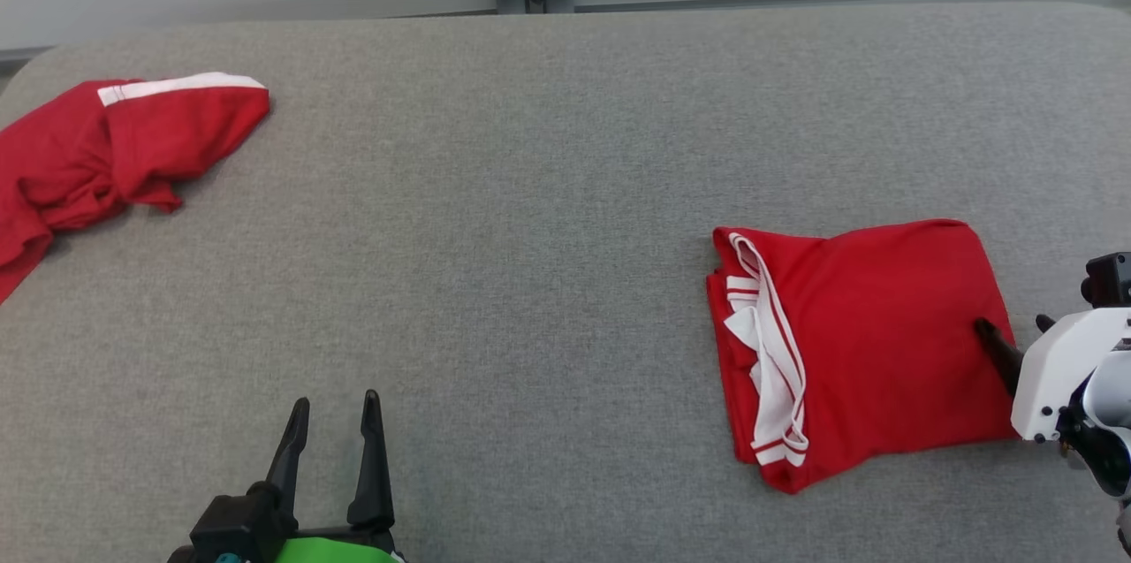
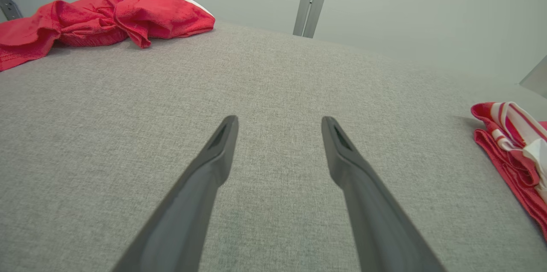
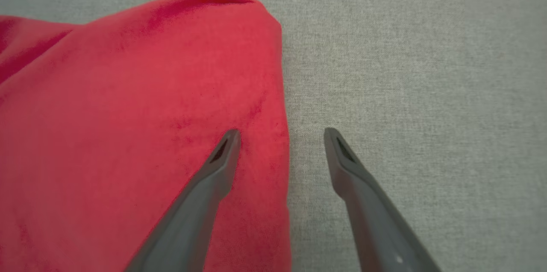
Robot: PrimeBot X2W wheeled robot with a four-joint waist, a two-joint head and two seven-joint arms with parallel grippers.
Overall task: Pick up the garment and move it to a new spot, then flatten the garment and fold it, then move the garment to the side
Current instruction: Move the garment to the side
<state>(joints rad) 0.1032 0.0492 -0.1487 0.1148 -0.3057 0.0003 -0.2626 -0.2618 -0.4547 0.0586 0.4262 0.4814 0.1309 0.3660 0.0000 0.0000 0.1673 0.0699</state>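
Grey fabric surface [image 1: 565, 192]; folded red garment [image 1: 875, 342]; right claw [image 3: 280, 132] spread astride edge.

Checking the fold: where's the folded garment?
Head view: the folded garment lies on the grey surface's right side, the open right gripper straddling its right edge.

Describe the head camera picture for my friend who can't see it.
A folded red garment with white trim lies on the right of a grey fabric surface, the open right end effector at its right edge. The open left end effector is lower left; a crumpled red garment lies far left.
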